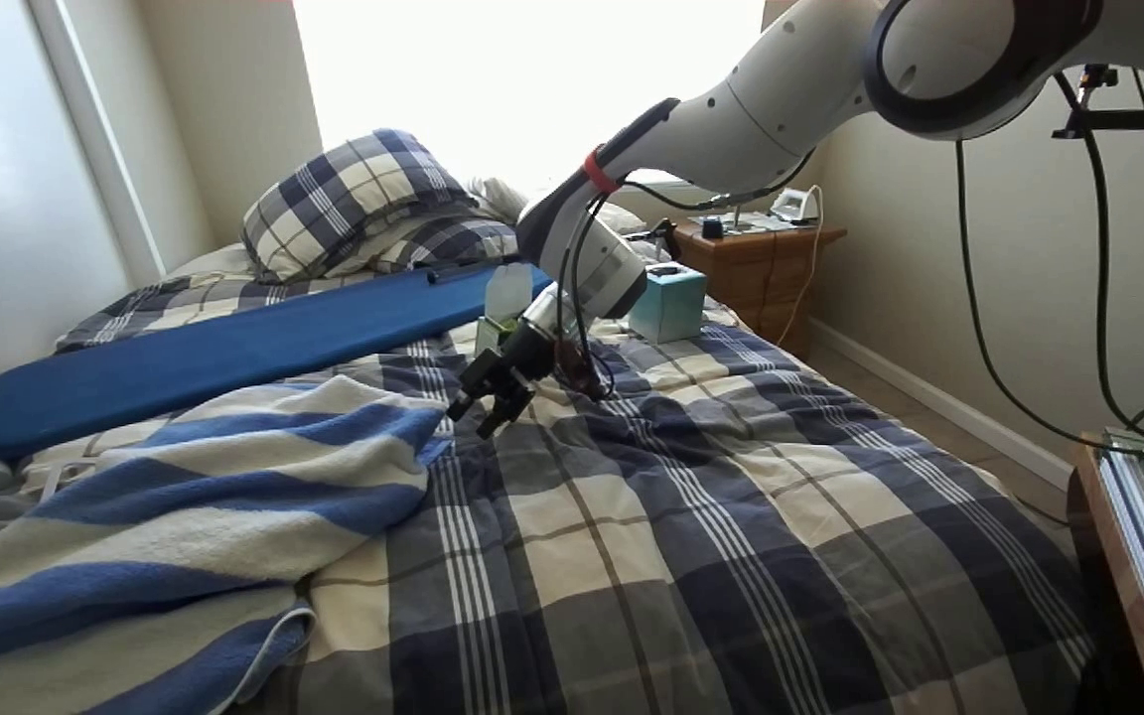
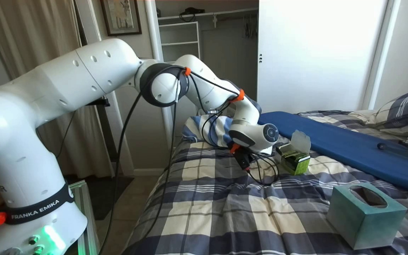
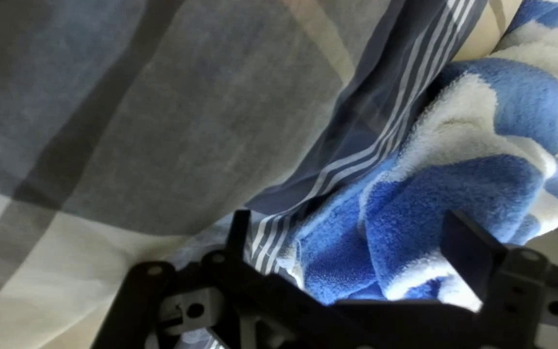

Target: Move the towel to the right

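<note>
The towel (image 1: 264, 487), blue and white striped, lies bunched on the plaid bed (image 1: 632, 556) at the left in an exterior view. It also shows partly behind the arm in an exterior view (image 2: 195, 129). My gripper (image 1: 471, 421) is by the towel's corner on the bed's middle side, pointing down at a slant. In the wrist view the gripper (image 3: 347, 215) is open, with its fingers wide apart. The blue corner of the towel (image 3: 414, 208) shows between and beyond the fingers. I cannot tell whether they touch it. The fingers are hidden behind the wrist in an exterior view.
A blue ironing board (image 1: 214, 348) lies across the bed behind the towel. A green box with a raised lid (image 2: 294, 161) stands close to the wrist. A teal tissue box (image 2: 367, 216) stands on the bed. Plaid pillows (image 1: 354, 204) are at the back.
</note>
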Motion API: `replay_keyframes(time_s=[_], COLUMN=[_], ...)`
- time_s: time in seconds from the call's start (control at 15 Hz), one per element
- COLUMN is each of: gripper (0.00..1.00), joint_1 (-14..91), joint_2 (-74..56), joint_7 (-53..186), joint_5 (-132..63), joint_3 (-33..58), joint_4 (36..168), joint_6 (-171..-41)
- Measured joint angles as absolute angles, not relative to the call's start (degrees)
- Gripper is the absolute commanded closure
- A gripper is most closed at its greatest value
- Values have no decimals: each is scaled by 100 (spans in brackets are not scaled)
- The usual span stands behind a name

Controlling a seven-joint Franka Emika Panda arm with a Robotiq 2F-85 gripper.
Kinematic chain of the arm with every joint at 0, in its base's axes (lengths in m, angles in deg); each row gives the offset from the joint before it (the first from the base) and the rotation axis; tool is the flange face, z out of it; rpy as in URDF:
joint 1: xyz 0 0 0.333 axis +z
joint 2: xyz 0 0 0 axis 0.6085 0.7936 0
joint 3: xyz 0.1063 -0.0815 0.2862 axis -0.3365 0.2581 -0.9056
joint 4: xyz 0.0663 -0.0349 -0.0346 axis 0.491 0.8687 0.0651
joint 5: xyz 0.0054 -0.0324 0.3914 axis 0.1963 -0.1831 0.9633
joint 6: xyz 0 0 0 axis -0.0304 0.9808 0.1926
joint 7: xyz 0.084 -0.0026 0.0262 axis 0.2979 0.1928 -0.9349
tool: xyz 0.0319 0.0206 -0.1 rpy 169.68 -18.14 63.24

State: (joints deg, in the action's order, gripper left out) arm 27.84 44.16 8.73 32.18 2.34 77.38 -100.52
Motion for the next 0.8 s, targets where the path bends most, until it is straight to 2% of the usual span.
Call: replay_keyframes(time_s=[0.53,0.6,0.67,0.8], gripper=[1,25,26,39], joint_1=[2809,2822,2841,2885], joint_2=[5118,5197,5272,5404], joint_7=[1387,1444,1500,1588], joint_5=[3233,3233,3233,3233], joint_3=[-86,-130,-165,-217], joint_4=[6872,6771,6674,6494], joint_6=[-10282,-10355,-10425,-10543])
